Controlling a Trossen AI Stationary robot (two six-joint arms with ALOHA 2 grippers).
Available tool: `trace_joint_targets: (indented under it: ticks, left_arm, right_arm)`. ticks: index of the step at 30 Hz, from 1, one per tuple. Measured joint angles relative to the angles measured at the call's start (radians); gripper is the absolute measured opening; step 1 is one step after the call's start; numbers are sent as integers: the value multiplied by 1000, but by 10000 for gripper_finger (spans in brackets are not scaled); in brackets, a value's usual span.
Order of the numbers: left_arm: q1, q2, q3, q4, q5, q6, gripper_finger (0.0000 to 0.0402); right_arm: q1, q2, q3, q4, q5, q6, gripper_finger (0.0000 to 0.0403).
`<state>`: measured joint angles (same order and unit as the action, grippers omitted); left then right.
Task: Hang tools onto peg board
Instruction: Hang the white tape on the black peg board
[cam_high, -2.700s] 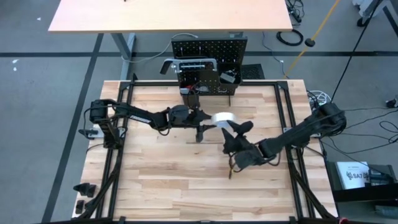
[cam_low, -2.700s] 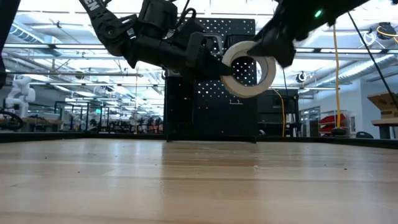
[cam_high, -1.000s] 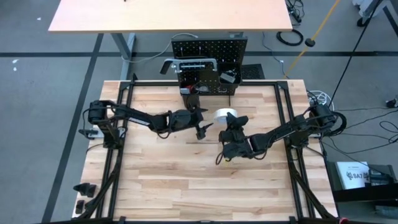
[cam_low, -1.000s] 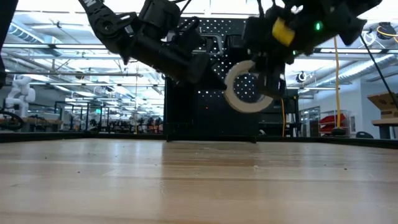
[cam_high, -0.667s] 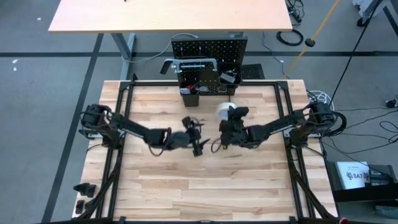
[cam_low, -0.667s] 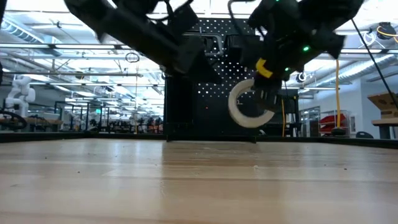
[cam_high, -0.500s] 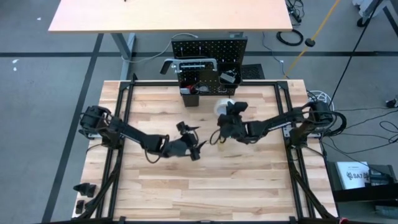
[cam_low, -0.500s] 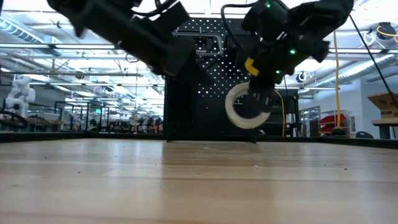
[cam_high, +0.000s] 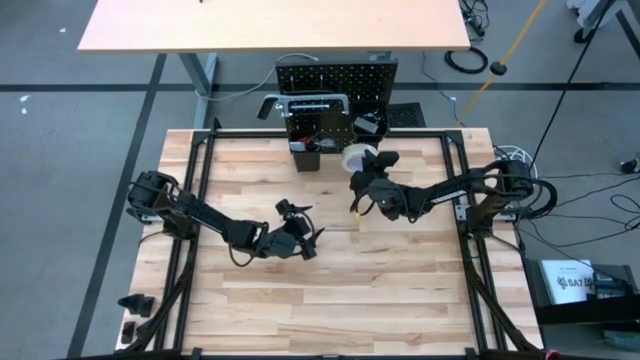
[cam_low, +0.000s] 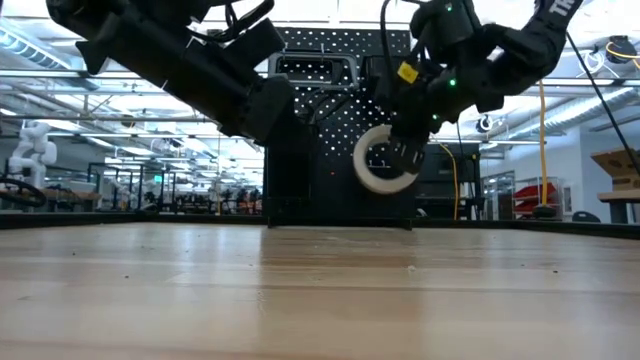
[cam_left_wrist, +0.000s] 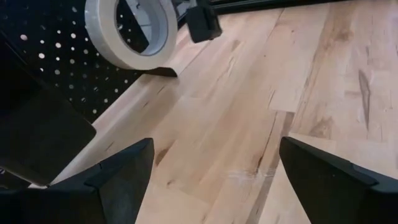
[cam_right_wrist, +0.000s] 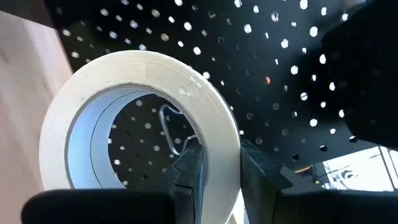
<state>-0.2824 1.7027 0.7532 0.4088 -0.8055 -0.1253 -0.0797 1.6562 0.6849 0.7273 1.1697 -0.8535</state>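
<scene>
Two black box-shaped bins (cam_high: 322, 133) are mounted on the upright black perforated metal peg board (cam_high: 336, 78) at the far edge of the pale wooden tabletop (cam_high: 330, 290); tools are seen inside them, but they cannot be told apart. The white tape roll (cam_low: 382, 160) is pinched through its rim by the right gripper (cam_low: 403, 153), one finger inside the ring and one outside. The roll is held in the air just before the board's face, near a wire hook (cam_right_wrist: 170, 128) seen through its hole. It is stood on edge, its open hole facing the board. The left gripper (cam_high: 300, 233) is spread wide and empty above the middle of the tabletop, well apart from the roll.
</scene>
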Motion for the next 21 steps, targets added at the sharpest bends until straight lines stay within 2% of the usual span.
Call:
trace_joint_targets:
  ticks: [5, 11, 15, 21]
  left_arm:
    - [0, 0, 0, 2, 0, 0, 352]
    - [9, 0, 0, 23, -3, 9, 352]
    - [12, 0, 0, 28, -4, 10, 352]
    - [14, 0, 0, 31, -4, 27, 352]
  right_arm:
    - [-32, 3, -14, 43, -63, 1, 68]
    - [-69, 81, -12, 194, -140, -58, 68]
    - [-81, 155, -11, 293, -107, -159, 68]
    - [-84, 180, -10, 412, -115, -214, 68]
